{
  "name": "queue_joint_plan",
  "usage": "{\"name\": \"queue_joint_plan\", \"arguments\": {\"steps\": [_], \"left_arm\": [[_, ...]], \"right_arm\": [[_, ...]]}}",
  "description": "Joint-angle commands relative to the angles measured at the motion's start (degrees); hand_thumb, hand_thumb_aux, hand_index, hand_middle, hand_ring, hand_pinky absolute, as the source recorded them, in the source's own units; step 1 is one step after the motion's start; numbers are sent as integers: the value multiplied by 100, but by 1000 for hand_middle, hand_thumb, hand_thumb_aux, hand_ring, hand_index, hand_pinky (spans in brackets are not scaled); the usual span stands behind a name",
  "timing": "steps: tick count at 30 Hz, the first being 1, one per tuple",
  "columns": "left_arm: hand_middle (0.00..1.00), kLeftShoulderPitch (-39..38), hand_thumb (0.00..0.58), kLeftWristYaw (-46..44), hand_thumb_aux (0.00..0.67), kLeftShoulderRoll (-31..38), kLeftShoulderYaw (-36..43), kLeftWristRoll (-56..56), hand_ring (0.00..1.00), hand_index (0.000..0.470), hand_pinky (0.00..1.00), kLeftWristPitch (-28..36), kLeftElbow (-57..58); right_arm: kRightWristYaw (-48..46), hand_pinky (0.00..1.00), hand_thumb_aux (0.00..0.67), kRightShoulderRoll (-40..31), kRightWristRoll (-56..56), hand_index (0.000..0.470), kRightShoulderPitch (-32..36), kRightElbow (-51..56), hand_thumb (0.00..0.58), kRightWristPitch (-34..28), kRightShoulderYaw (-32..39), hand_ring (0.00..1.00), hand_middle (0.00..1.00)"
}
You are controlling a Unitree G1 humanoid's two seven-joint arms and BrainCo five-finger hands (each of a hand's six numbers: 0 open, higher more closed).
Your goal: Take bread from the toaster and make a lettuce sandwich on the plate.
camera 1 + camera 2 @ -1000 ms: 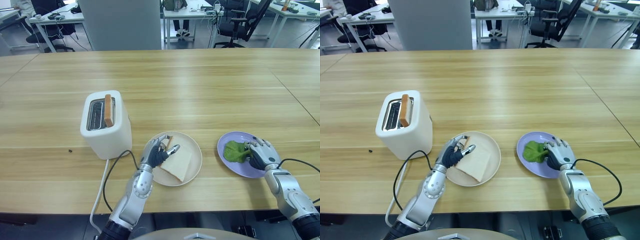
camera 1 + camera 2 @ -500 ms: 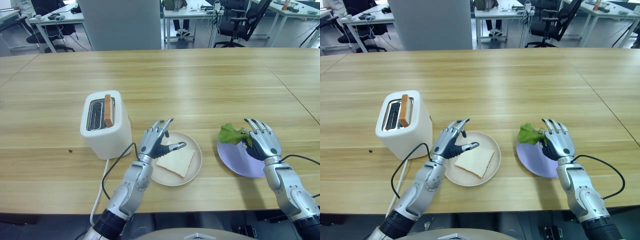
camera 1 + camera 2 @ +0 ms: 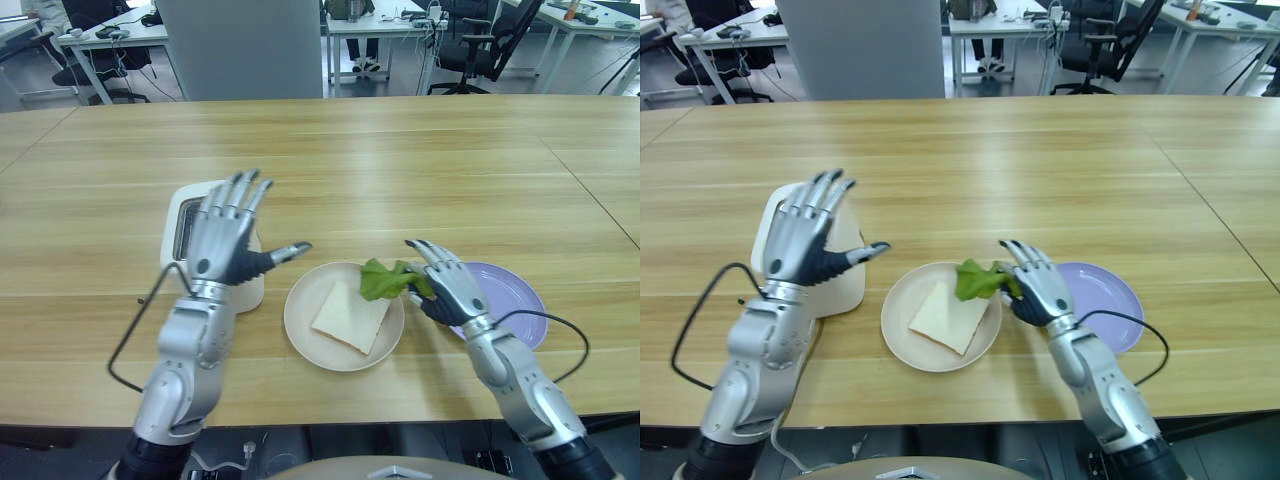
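Observation:
A slice of white bread (image 3: 350, 316) lies on the beige plate (image 3: 305, 338) in front of me. My right hand (image 3: 445, 293) holds a green lettuce leaf (image 3: 385, 280) over the plate's right rim, just above the bread's far corner. My left hand (image 3: 228, 238) is raised with fingers spread, open, in front of the white toaster (image 3: 182, 212), hiding most of it and its slots. The purple plate (image 3: 515, 300) to the right lies bare.
The toaster's white cable (image 3: 130, 335) loops toward the table's front edge at the left. The wide wooden table stretches free behind the plates. Office desks and chairs stand in the room beyond.
My right hand lifted the lettuce off the purple plate and carried it left to the beige plate. My left hand let go of the bread and rose toward the toaster.

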State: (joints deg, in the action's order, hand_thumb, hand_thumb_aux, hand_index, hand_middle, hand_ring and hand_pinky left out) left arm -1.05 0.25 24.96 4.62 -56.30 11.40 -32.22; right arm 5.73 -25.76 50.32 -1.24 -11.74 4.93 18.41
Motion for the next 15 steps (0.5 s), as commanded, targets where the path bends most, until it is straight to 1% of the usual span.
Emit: {"name": "queue_joint_plan", "arguments": {"steps": [1, 7, 15], "left_arm": [[0, 62, 0, -320, 0, 143, -476, -88, 0, 0, 0, 220, -76], [0, 108, 0, -543, 0, 373, -842, -103, 0, 0, 0, 479, 585], [0, 120, 0, -555, 0, 417, -729, -156, 0, 0, 0, 642, 1395]], "right_arm": [[-177, 0, 670, 195, 114, 460, 354, 441, 580, 78, 316, 0, 0], [-4, 0, 670, 407, 282, 460, 783, 1161, 580, 212, 646, 0, 0], [70, 0, 670, 548, 206, 460, 832, 1702, 580, 444, 875, 0, 0]]}}
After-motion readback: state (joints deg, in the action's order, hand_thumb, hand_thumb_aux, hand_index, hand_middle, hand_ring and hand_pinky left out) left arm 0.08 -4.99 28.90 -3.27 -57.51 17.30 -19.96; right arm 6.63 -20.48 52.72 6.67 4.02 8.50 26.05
